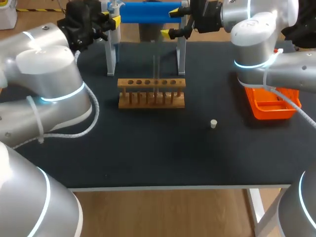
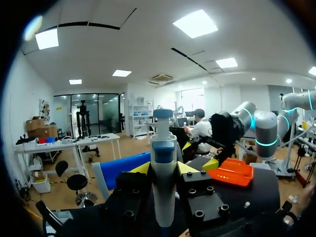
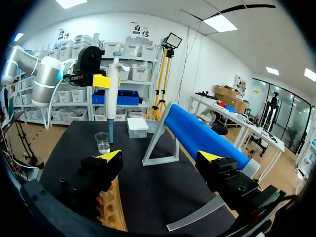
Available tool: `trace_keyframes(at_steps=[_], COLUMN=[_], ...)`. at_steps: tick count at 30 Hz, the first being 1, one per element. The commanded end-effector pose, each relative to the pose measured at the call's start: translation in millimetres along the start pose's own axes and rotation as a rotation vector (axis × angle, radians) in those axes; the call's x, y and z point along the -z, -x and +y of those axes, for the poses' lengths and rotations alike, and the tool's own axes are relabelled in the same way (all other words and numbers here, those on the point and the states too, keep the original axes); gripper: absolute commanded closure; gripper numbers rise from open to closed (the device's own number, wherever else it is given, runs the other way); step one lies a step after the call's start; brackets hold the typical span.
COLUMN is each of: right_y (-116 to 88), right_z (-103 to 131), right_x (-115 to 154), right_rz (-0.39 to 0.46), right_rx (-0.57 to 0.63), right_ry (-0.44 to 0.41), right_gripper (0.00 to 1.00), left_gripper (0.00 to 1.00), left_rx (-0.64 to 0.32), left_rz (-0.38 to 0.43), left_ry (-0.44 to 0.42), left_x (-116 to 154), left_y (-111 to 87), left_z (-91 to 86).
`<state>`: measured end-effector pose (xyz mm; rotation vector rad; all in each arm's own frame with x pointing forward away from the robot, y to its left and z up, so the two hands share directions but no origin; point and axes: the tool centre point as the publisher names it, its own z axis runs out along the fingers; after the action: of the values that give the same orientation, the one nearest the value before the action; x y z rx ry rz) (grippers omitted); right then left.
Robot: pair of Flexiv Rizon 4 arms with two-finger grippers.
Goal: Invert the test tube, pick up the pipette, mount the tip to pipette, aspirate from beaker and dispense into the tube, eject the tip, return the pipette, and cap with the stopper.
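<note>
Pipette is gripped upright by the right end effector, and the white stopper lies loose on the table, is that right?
No. The pipette is gripped upright by the left end effector, as the left wrist view shows; the right end effector is open and empty. The white stopper does lie loose on the table.
</note>
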<state>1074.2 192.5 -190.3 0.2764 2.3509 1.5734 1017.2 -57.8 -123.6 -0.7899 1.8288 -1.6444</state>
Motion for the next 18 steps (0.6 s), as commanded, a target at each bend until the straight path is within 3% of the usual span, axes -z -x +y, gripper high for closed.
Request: trace_keyframes(at_steps=[1,18], right_y=[1,1], right_z=[1,1], right_x=[0,0], right_rz=[0.003,0.003], right_rx=[-0.001,-0.001], right_ry=[-0.003,-0.003], right_gripper=[0.0,0.0], left_gripper=[1.0,1.0], left_rx=[0.001,0.026], left_rz=[-0.111,-0.211], left_ry=[-0.003,0.035], left_x=[-16,-46], left_y=[1.5,24.4], left_z=[-0.8,-1.3])
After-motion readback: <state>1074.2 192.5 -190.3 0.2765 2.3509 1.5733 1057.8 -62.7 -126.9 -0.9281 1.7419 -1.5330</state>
